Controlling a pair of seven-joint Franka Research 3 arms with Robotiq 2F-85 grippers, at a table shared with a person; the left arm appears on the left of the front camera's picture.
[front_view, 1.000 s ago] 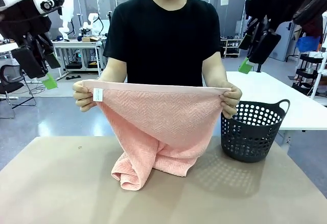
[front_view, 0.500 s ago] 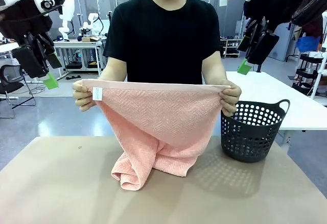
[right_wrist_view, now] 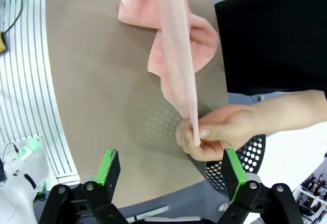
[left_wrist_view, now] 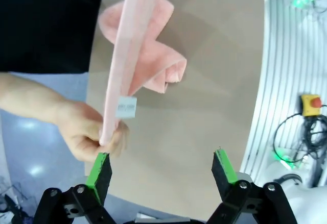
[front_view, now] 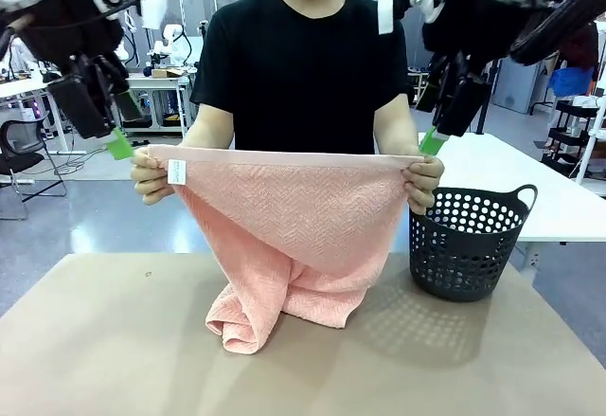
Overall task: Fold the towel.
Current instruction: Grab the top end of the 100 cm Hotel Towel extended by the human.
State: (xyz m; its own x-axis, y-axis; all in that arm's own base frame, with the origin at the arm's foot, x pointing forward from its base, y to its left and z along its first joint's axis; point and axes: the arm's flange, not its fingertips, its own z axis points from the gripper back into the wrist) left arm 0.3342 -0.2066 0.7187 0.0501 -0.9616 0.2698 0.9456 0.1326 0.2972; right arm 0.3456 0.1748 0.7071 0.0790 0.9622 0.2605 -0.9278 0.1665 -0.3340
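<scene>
just below each claw tip: the towel (front_view: 294, 217), salmon pink, is held up by a person with its top hem pulled taut; the lower part sags onto the table (front_view: 104, 340) in a loose heap.
long axis: the hem runs level from one claw towards the other, side to side across the robot, with one end corner just under and ahead of each claw.
left claw: the left gripper (front_view: 106, 135) is released, jaws spread wide, holding nothing. seen from its wrist, the corner with the small white tag (left_wrist_view: 126, 106) and the person's hand (left_wrist_view: 94, 134) pinching it sit just beyond one green pad, off to that side of the gap, not centred.
right claw: the right gripper (front_view: 442, 132) is also released and empty. the person's other hand (right_wrist_view: 217, 132), holding the opposite corner, lies just ahead of the gap, towards one finger.
nearer arm: each arm is close to its own corner; i cannot tell which is closer.
coming move, a judgement: each claw likely has to close on cloth beside the pinching fingers, so it must centre on the hem, not the hand.
surface: flat, plain tan tabletop.
room: a dark perforated basket (front_view: 469, 245) stands below the right claw, near the heap but apart from it.
</scene>
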